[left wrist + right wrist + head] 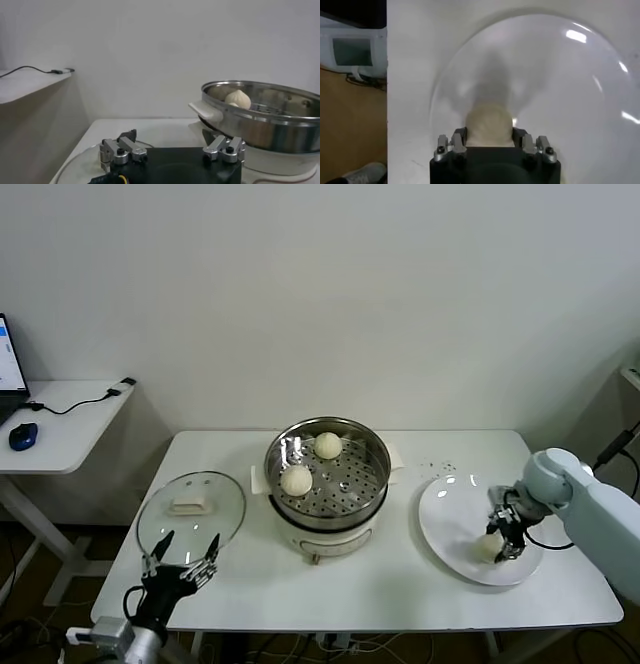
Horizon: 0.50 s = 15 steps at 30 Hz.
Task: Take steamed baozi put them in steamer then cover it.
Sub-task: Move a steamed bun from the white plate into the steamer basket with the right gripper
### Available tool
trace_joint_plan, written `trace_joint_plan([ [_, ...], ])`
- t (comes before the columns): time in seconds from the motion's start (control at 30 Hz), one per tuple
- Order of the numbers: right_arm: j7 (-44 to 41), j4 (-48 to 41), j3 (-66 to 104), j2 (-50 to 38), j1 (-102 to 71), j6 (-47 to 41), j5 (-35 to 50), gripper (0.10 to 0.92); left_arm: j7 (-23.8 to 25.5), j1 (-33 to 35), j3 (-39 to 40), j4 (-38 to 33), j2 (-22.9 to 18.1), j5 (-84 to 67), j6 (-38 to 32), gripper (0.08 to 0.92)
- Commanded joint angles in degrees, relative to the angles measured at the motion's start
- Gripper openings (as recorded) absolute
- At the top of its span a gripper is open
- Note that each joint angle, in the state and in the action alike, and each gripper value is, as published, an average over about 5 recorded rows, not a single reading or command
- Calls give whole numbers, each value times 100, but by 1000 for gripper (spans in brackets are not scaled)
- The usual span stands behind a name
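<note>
While two baozi [297, 480] sat in your steamer [372, 481], a third [487, 547] lay on the plate [445, 509], gripped between your right gripper's [506, 546] fingers. Your left gripper [182, 570] hung spread wide beside the cover [190, 509].

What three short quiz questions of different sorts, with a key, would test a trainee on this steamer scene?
1. How many baozi lie in the steamer now?
2. True or false: the cover sits on the steamer.
3. Which gripper is at a baozi on the white plate: A left, B right?

Key
1. Two: one baozi nearer the robot and another farther from it.
2. False. It lies flat on the table, on the robot's left of the steamer, with the left gripper at its near edge.
3. B. The right gripper has its fingers either side of the bun on the plate.
</note>
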Motion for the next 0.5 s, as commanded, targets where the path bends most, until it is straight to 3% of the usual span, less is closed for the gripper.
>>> trace_joint_plan([
  [0.03,-123,-182,-1318,51,2219,-45,777,602,-25,-29,11,46,-25,251,-49,823],
  [0.2,-281,-1032,-2575,1075,4304,-66,1567,606,-52,-106,-29,16,-61,220,-7,823],
  [0.37,-390,-2194,-2974,2484,5211,-17,1937,611,-68,-141,-54,-87,-90,183,22,823],
  [0.5,-622,-3048,-2977,3602,5387,883,2344,611,-83,-149,-120,-92,-79,112,29,823],
])
